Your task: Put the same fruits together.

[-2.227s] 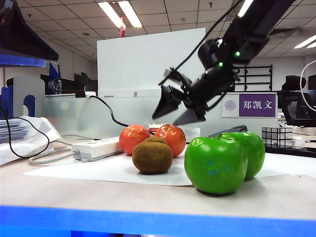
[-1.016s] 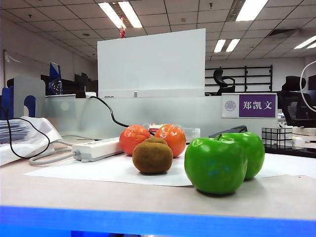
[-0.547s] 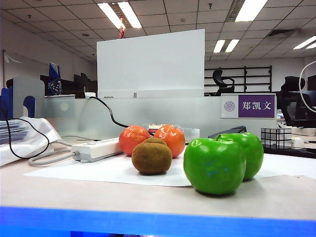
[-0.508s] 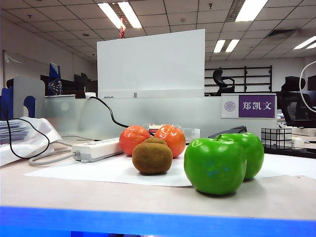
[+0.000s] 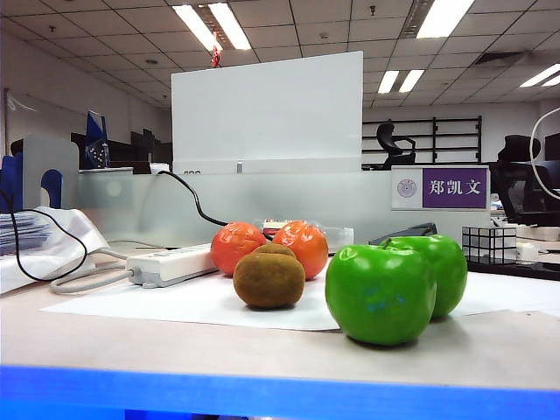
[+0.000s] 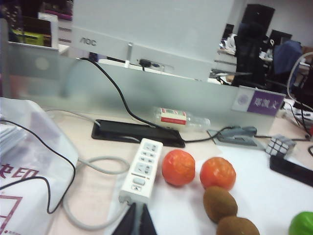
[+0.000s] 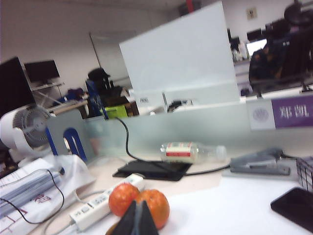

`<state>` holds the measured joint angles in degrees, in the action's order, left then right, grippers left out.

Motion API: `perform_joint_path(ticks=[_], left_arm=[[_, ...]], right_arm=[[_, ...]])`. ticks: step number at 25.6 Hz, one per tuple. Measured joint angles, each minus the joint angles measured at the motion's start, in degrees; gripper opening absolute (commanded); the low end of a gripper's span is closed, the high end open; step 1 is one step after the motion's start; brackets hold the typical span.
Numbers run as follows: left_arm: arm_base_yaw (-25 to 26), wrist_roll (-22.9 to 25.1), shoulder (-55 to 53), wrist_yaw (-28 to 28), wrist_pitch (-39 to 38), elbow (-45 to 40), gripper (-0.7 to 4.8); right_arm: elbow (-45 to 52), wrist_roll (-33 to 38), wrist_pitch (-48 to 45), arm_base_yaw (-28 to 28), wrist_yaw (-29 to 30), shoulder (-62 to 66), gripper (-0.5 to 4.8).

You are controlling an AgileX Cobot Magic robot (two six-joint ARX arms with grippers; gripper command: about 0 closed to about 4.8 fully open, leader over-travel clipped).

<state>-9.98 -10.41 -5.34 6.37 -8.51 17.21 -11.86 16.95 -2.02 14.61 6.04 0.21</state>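
The fruits sit in pairs on a white sheet [image 5: 175,302]. Two orange-red tangerines [image 5: 237,247] [image 5: 303,248] stand side by side at the back. A brown kiwi [image 5: 269,278] lies in front of them, half hiding the other kiwi [image 5: 276,249]. Two green apples [image 5: 381,293] [image 5: 440,265] touch at the front right. Neither gripper shows in the exterior view. My left gripper [image 6: 136,223] is shut and empty, held back from the tangerines [image 6: 178,167] [image 6: 217,173] and kiwis [image 6: 220,203] [image 6: 237,227], high above the table. My right gripper [image 7: 137,218] is shut and empty, short of the tangerines [image 7: 122,198] [image 7: 155,205].
A white power strip [image 5: 171,262] with its cable lies left of the fruit, and a bag of papers [image 5: 35,241] beyond it. A black-and-white cube [image 5: 490,245] and a stapler [image 5: 404,233] stand at the right. A lying bottle [image 6: 178,118] and a frosted partition [image 5: 289,206] close the back.
The right arm, which hung with open jaws above the tangerines two seconds ago, has left the exterior view. The fruits have not moved.
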Motion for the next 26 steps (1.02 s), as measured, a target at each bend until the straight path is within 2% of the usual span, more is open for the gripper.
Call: perform_joint_path(ticks=[4,8,14,16,20,26], left_arm=[[0.0,0.0,0.0,-2.2,1.4,-3.4,-0.06],[0.0,0.0,0.0,-2.5,6.7,-7.7,-0.06],[0.0,4.1,0.0,-2.6,12.7,-10.7,-0.05],[0.0,5.2,0.0,-4.0,13.0,-11.6,-0.05],[0.0,5.7,0.0,-12.5,13.3,-13.6,-0.04],[0.0,5.5,0.0,-13.7,14.2,-13.6,-0.05]], right_arm=[[2.3,-3.3,0.4,0.0,-0.6,0.0,-0.08],[6.8,-6.2,1.0,0.0,-1.3,0.0,-0.08],[9.9,-10.6,0.0,0.0,-1.4,0.0,-0.08],[10.5,-10.9,-0.3,0.0,-2.0,0.0,-0.08],[11.2,-11.0,0.7,0.0,-3.5,0.0,-0.08],[11.2,-11.0,0.8,0.0,-3.9,0.0,-0.08]])
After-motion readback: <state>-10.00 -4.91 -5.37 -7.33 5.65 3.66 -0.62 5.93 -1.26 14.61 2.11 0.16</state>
